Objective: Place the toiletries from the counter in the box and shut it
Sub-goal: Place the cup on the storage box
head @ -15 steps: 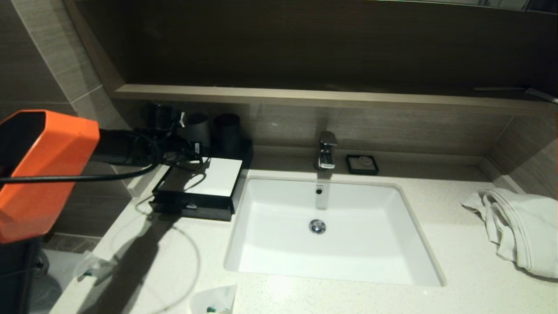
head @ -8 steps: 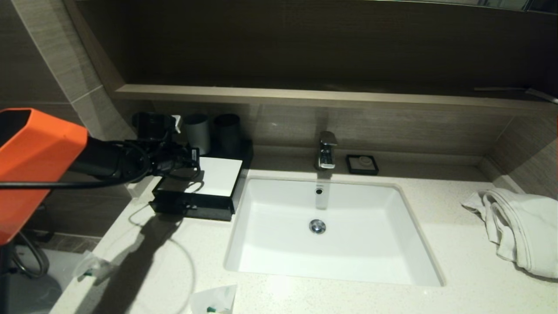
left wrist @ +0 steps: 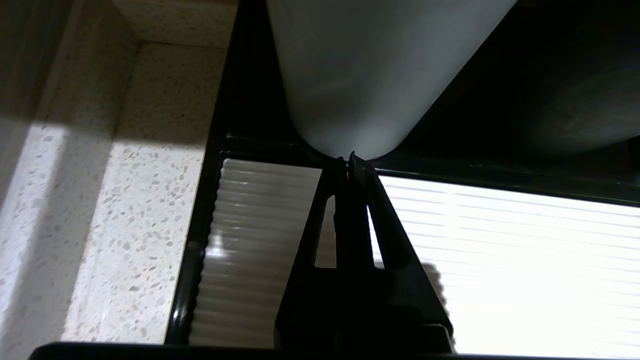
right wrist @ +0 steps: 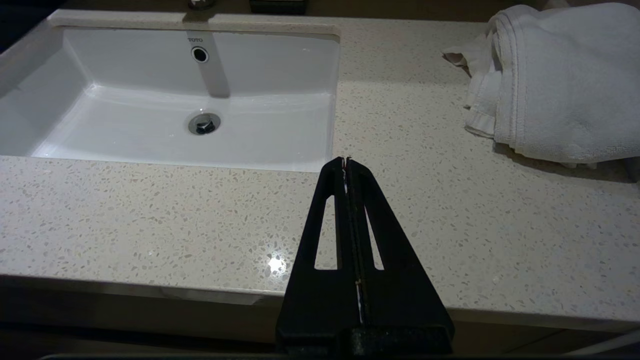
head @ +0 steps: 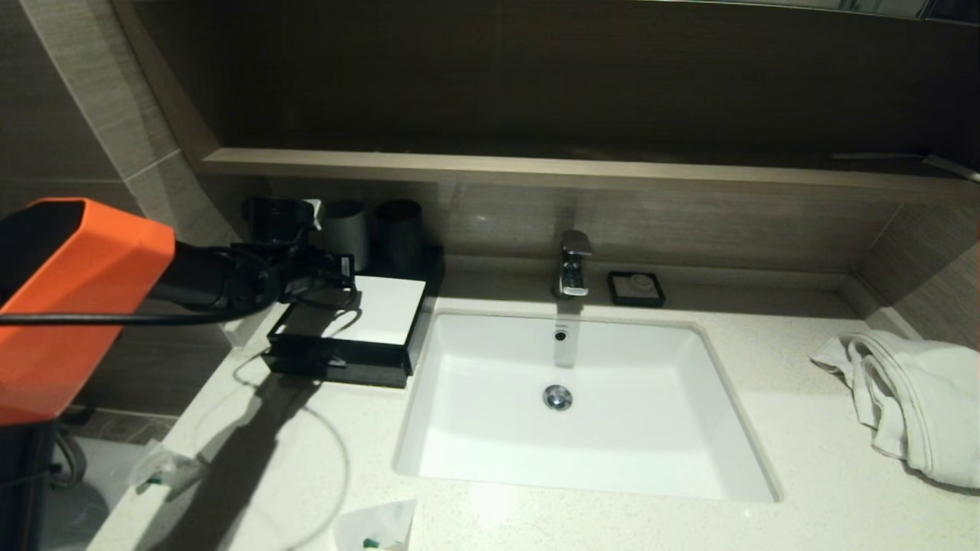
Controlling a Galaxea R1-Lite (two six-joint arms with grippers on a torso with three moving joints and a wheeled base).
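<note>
Upper left of the head view: my left gripper (left wrist: 348,161) hangs over the box (head: 348,333), fingers together, empty.
Two sachets (head: 377,525) lie on the worktop (head: 804,459), bottom left, well in front of those fingers; right gripper (right wrist: 346,162), pressed together, is no nearer.

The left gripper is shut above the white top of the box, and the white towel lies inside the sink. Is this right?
Not quite. The white towel lies on the counter, beside the sink, as the head view shows. The left gripper is shut above the box.
</note>
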